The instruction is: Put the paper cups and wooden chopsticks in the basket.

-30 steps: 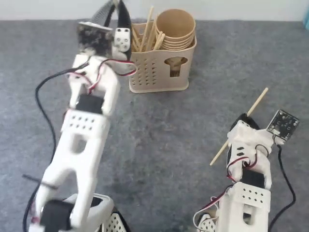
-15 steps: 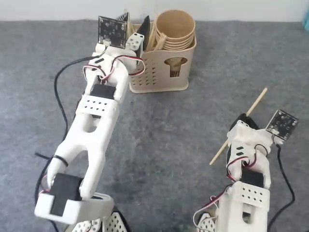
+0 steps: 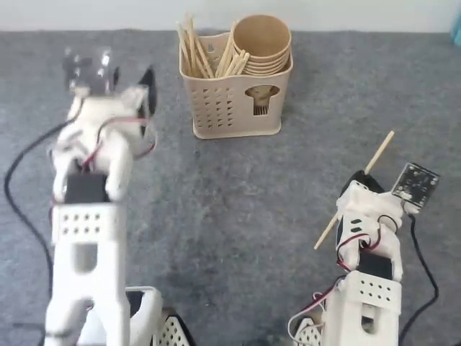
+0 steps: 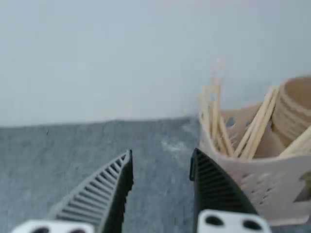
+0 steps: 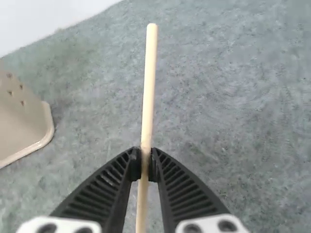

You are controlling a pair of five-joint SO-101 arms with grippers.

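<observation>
Right wrist view: right gripper [image 5: 144,155] pinches a chopstick [image 5: 149,73]; left gripper [image 4: 162,156] gapes.

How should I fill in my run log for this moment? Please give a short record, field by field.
surface: grey carpet
basket: beige, perforated, upright at the far side
paper cups: stacked inside the basket
chopsticks: several standing in the basket beside the cups
left gripper: open, empty, off to the basket's side, apart from it
right gripper: shut on one chopstick, well away from the basket
left to do: the held chopstick is not yet in the basket
</observation>
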